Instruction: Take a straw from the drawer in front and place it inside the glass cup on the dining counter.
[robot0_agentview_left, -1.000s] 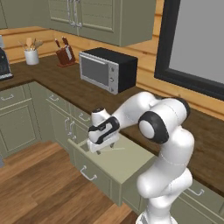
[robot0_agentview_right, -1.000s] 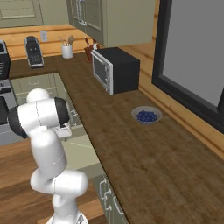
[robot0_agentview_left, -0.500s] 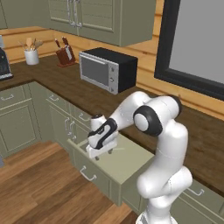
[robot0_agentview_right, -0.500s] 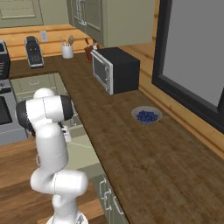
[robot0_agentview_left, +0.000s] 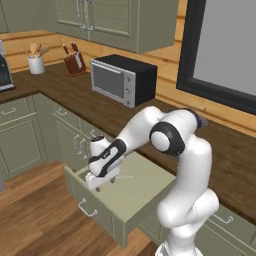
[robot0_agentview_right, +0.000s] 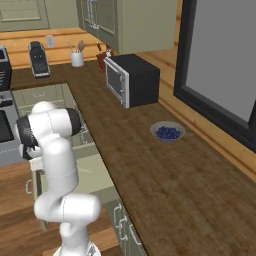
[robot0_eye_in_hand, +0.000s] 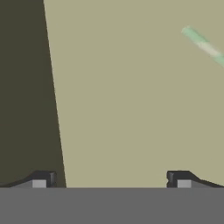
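Kitchen drawer (robot0_agentview_left: 145, 192) stands open; gripper (robot0_eye_in_hand: 109, 179), fingers apart, hangs low inside. Straw (robot0_eye_in_hand: 204, 45) lies off toward the far side. Descend misaligned and it'll close on nothing!

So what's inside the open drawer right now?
The drawer holds the straw, lying on its pale green floor off to one side of the open gripper, which hangs over the bare floor. The arm covers part of the drawer's rear, so anything there can't be seen.
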